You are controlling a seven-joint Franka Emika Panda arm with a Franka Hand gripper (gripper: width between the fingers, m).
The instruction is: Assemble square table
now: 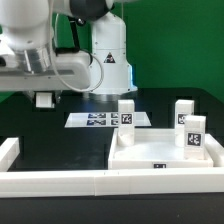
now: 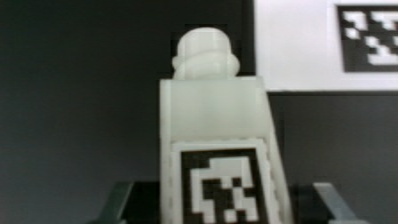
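Note:
The white square table panel (image 1: pixel 160 158) lies at the exterior view's right, inside the rail. Three short white tagged legs stand upright on it: one at the back left (image 1: pixel 127 112), one at the back right (image 1: pixel 185 110), one nearer on the right (image 1: pixel 195 136). My gripper (image 1: pixel 45 99) hangs above the table at the exterior view's left, shut on a fourth leg (image 2: pixel 214 130). In the wrist view that leg fills the middle, its tag near the fingers (image 2: pixel 135 200) and its threaded tip (image 2: pixel 205 52) pointing away. The gripper (image 2: pixel 228 208) holds it at the tagged end.
The marker board (image 1: pixel 100 120) lies flat on the black table behind the panel, and shows again past the held leg (image 2: pixel 347 40). A long white U-shaped rail (image 1: pixel 70 183) runs along the front and up both sides. The robot's white base (image 1: pixel 108 60) stands behind.

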